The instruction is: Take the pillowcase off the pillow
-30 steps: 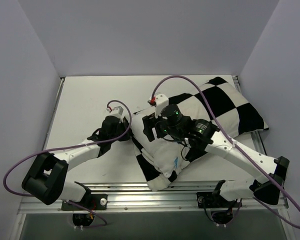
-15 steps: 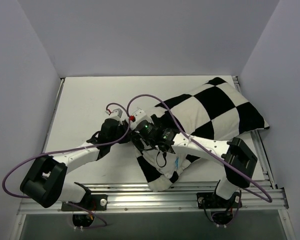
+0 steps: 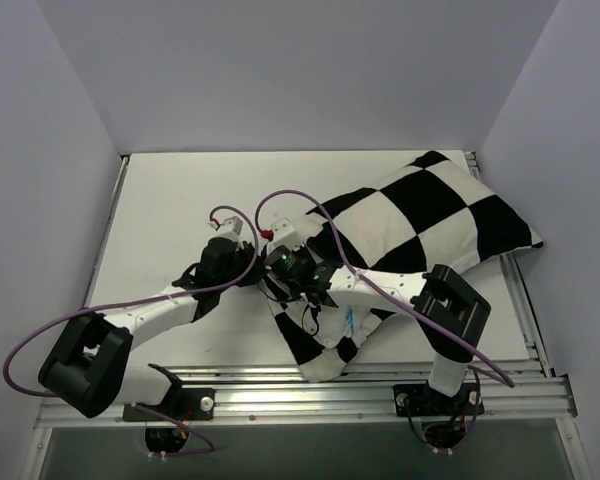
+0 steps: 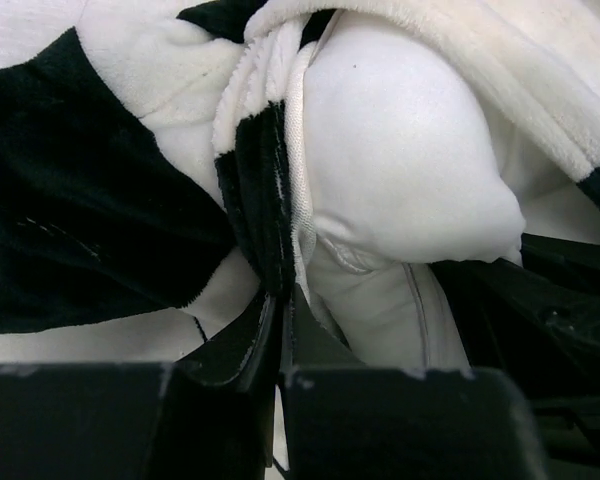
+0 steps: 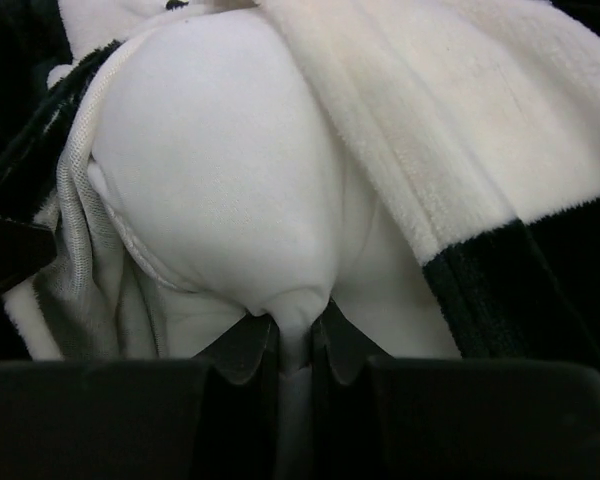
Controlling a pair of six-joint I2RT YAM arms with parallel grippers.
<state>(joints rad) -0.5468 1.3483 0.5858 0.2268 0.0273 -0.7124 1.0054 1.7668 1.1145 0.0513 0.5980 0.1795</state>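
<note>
From above, the pillowcase (image 3: 430,215) lies slantwise on the desk (image 3: 170,200), its checked bulk running out toward 2 o'clock and its bunched, open end pointing toward 6 o'clock, near the front rail. A patch of the plain white pillow (image 3: 332,325) shows at that open end. The left hand (image 3: 252,268) reaches in from 8 o'clock and the right hand (image 3: 280,280) from 4 o'clock; the two meet just beside each other at the mouth of the cover, near the middle of the desk. In the left wrist view, the left hand (image 4: 280,320) is closed tight on a black fold at the hem of the pillowcase (image 4: 90,210), with the pillow (image 4: 400,170) bulging out at 1 o'clock of the pinch. In the right wrist view, the right hand (image 5: 292,335) is clamped on a tuck of the pillow (image 5: 220,170), which swells up toward 11 o'clock, while the plush pillowcase (image 5: 450,130) drapes over it at 2 o'clock.
</note>
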